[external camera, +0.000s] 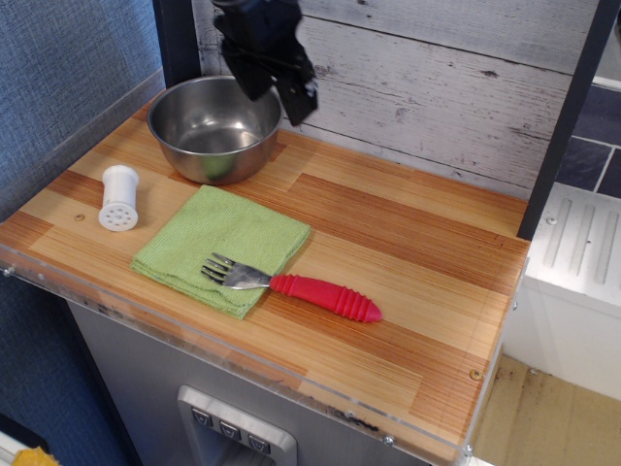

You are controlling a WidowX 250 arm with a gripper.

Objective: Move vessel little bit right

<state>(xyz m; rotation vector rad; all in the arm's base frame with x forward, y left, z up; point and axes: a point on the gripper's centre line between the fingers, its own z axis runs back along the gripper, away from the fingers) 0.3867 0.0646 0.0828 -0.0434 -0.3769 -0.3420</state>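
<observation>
The vessel (206,131) is a shiny steel bowl standing at the back left of the wooden counter (388,243). My black gripper (279,95) hangs over the bowl's back right rim. Its jaws are apart: one finger (254,85) is on the bowl's inner side of the rim, the other on the outer side toward the wall. I cannot tell whether either finger touches the rim. The gripper holds nothing.
A small white shaker (118,197) stands left of a green cloth (223,248). A fork with a red handle (325,296) lies with its tines on the cloth. A whitewashed plank wall (437,87) runs behind the counter. A dark post (568,116) stands at the right.
</observation>
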